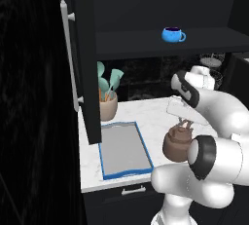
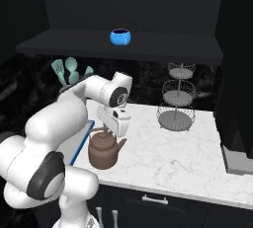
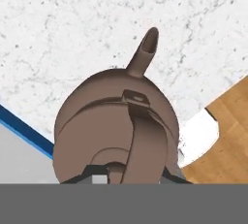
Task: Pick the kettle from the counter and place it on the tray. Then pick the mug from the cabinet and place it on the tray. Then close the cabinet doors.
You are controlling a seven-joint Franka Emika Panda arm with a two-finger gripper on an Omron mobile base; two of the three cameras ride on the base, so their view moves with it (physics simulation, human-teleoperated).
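Kettle point(image 2: 104, 151) sits on the counter point(image 2: 188, 153) just right of the tray point(image 1: 124, 150), near the front edge, spout pointing right. Gripper point(image 2: 105, 133) is down over its arched handle, jaws closing around it; whether the grip is firm I cannot tell. Risk: the thin handle slips or the kettle swings and tips on lifting, clipping the tray's blue rim. Hand view shows the handle strap running between the fingertips; left base view shows the whole tray and the mug point(image 1: 173, 34) on the cabinet point(image 1: 194, 41) shelf.

A kitchen: marble counter point(image 2: 188, 153), black wall cabinet point(image 2: 133, 44), utensil pot point(image 1: 108, 106), kettle point(image 2: 104, 150).
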